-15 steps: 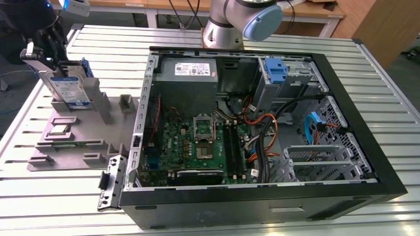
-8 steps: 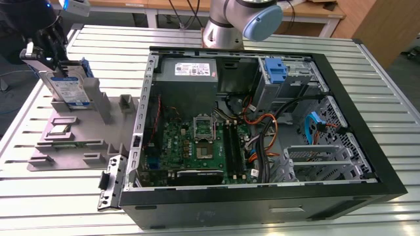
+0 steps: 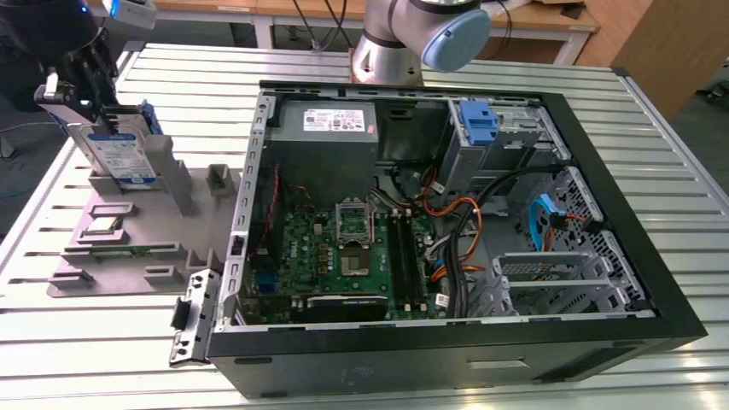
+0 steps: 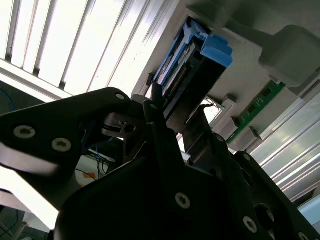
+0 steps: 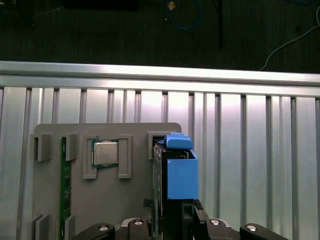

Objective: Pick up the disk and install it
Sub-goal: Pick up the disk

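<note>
The disk (image 3: pixel 114 149) stands on edge at the far end of the grey fixture tray (image 3: pixel 125 256), at the exterior view's left. It is a silver drive with a blue-and-white label and a blue carrier frame. My gripper (image 3: pixel 82 111) comes down on its top edge, and its fingers (image 5: pixel 147 206) press against both flat faces of the disk (image 5: pixel 181 175) in the first wrist view. In the second wrist view the black fingers (image 4: pixel 155 115) clamp the disk (image 4: pixel 200 75) just below its blue tab. Its lower edge still sits in the tray slot.
The open computer case (image 3: pixel 672 329) lies to the exterior view's right, with the motherboard, cables, a grey power supply (image 3: pixel 330 120) and a blue bracket (image 3: pixel 479 124) in the drive bay. On the tray (image 5: pixel 115 210) sit a processor chip (image 5: pixel 105 153) and a green memory stick (image 5: pixel 63 185).
</note>
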### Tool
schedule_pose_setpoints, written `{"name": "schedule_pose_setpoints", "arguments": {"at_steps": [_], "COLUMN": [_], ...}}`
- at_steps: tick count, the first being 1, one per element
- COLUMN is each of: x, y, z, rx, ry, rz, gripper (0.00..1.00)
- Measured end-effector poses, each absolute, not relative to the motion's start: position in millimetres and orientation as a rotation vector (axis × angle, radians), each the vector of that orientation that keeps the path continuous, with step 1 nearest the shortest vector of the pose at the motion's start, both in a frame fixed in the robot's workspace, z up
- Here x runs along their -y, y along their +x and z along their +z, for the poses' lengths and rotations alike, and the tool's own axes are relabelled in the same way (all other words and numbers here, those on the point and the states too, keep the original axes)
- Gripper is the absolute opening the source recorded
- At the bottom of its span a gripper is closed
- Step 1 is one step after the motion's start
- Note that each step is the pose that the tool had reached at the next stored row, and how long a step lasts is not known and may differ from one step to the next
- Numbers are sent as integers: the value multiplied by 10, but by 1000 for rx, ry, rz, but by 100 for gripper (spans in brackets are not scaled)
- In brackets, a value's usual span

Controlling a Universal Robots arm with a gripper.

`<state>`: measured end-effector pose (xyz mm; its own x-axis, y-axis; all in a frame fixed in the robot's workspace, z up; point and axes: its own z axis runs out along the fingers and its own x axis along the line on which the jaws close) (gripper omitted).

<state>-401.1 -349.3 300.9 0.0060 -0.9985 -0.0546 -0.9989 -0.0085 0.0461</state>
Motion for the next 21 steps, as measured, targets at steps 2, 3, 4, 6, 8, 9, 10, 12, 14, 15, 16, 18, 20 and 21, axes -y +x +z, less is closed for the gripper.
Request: {"name": "schedule_pose_setpoints", "arguments": {"at_steps": [2, 3, 4, 6, 8, 9, 10, 12, 14, 15, 16, 18, 20, 21], "x": [3493, 3492, 3493, 3493, 3493, 3493, 3493, 3493, 3493, 3493, 3493, 3493, 3493, 3493], "y": [-4011, -4011, -4011, -4011, -4011, -4011, -4011, -4011, -4012, -4012, -4011, -4012, -4012, -4012], "z": [3009, 3009, 3010, 3009, 3010, 3010, 3010, 3009, 3009, 3009, 3009, 3009, 3009, 3009], "rx": [-2214, -2217, -2219, -2223, -2228, -2230, -2232, -2237, -2241, -2244, -2246, -2250, -2254, -2263], "ry": [-2217, -2215, -2212, -2208, -2203, -2201, -2198, -2194, -2189, -2186, -2184, -2179, -2175, -2166], "rz": [112, 112, 112, 112, 112, 112, 112, 112, 112, 112, 112, 112, 112, 112], "gripper": [42, 42, 42, 42, 41, 35, 35, 35, 35, 35, 35, 35, 35, 35]}}
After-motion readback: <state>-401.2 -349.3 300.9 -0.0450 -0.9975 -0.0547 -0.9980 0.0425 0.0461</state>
